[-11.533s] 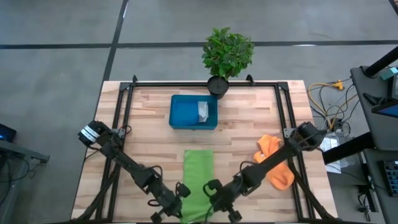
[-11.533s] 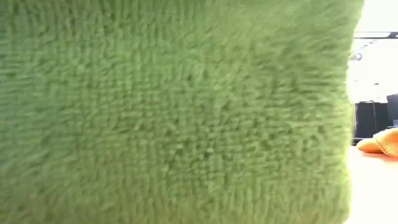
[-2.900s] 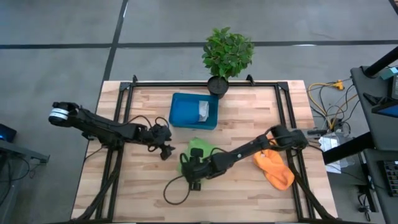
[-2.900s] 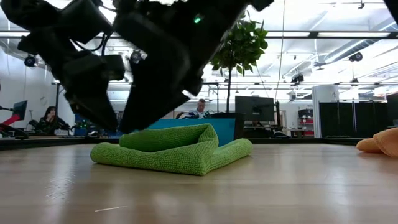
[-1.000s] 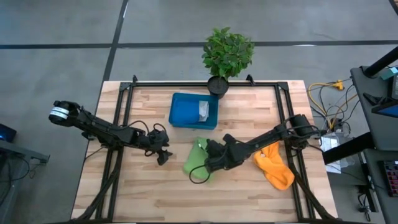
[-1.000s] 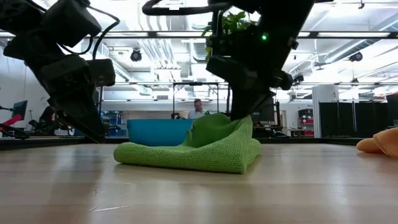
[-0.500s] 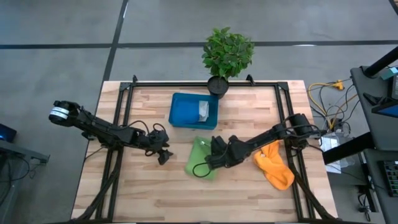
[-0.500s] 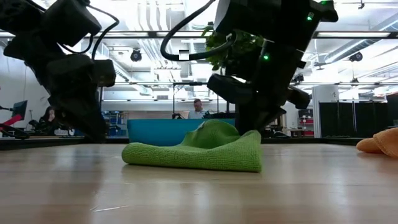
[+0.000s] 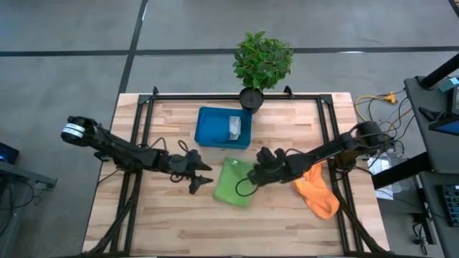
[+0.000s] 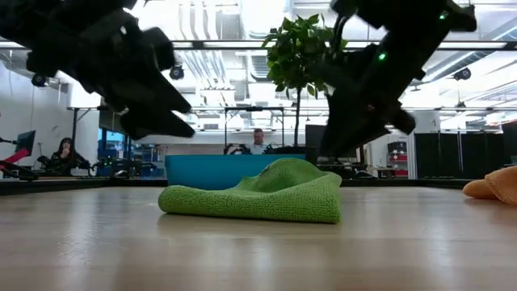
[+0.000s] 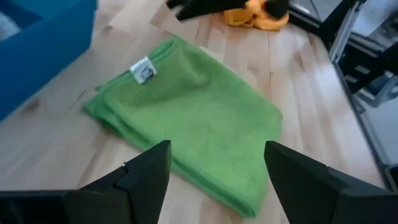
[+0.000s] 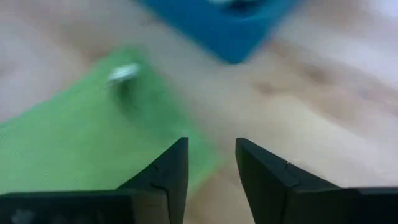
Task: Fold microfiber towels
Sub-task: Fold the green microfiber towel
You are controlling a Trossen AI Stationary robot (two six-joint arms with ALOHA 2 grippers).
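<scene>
Wooden counter (image 9: 165, 215) carries a folded lime green towel (image 9: 234, 181), soft, light and likely to slump, just in front of the blue tray (image 9: 208, 132); both flanking claws, left claw (image 9: 201, 174) and right claw (image 9: 252, 178), stand spread and empty, its free edge or corner seemingly the best hold.

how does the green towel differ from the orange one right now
The green towel lies folded into a flat, neat rectangle; the orange towel is a crumpled, unfolded heap. The green towel sits mid-table between both arms, just in front of the blue tray; the orange towel lies near the table's right edge, partly under the right arm. Both are plain soft cloths resting on the table, neither held.
</scene>
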